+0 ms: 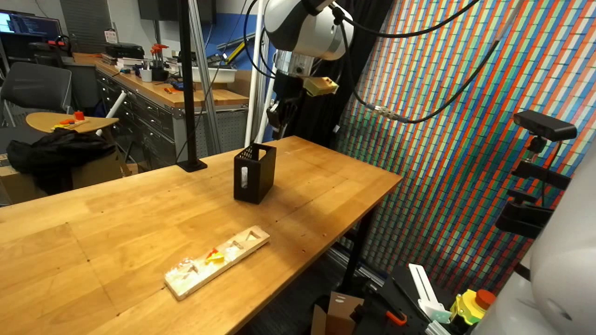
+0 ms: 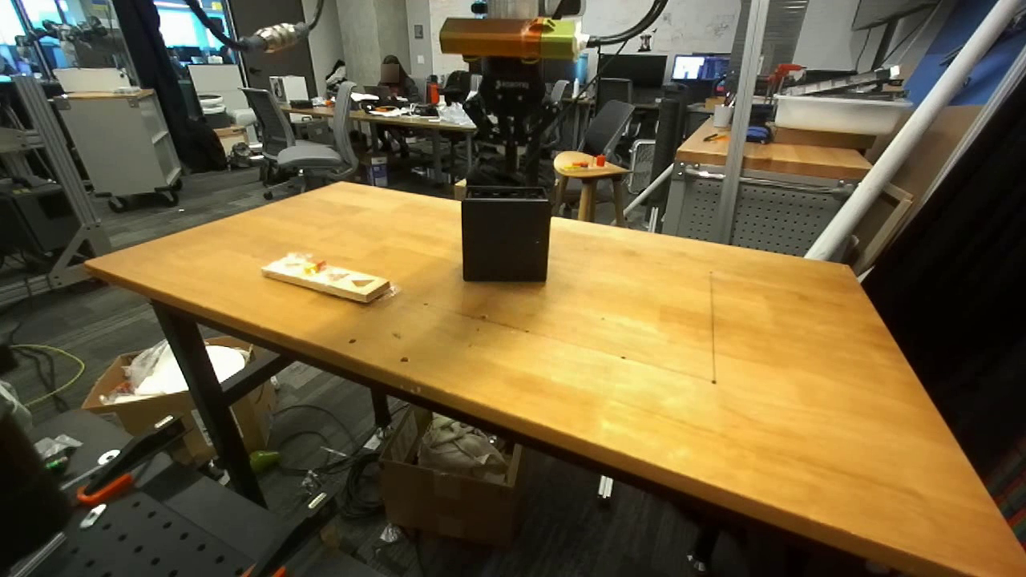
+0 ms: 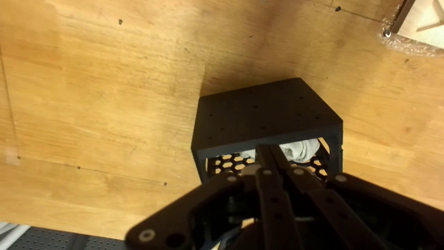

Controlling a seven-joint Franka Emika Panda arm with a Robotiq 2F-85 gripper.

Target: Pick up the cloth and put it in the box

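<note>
Two fingers (image 3: 264,158) pressed together, clear of black box (image 3: 265,114), pale cloth (image 3: 302,150) inside.

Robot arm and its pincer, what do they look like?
The arm is rounded, white and grey, with black cables. An amber-and-yellow block is attached near the pincer, which is black with slim fingers and pale round screws.
</note>
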